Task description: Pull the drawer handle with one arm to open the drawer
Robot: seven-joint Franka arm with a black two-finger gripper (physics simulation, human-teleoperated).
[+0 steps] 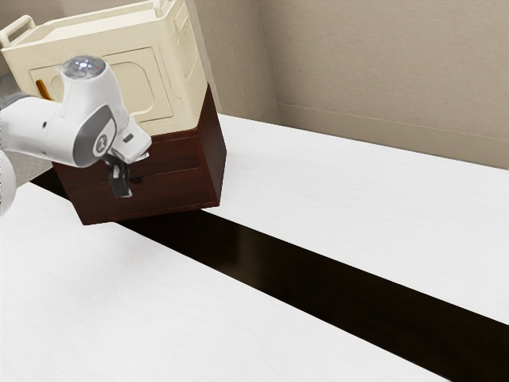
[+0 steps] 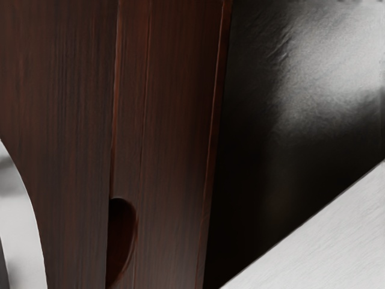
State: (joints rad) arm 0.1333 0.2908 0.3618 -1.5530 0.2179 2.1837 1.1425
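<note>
At the cabinet's [image 1: 187, 191] front, the gripper [image 1: 122, 191], clenched or released I can't tell, should hook the notch [image 2: 122, 241] squarely, then pull straight outward.

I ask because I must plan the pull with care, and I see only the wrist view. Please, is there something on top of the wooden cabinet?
Observer: Yes. In the exterior view, a cream box rests on top of the cabinet.
Operator: Thank you. And the end effector, how does it stand to the drawers?
Observer: The end effector points down in front of the drawers; whether it touches them, I cannot tell.
Operator: Understood. From which side does the arm come in?
Observer: The arm comes in from the exterior view's left.
</note>
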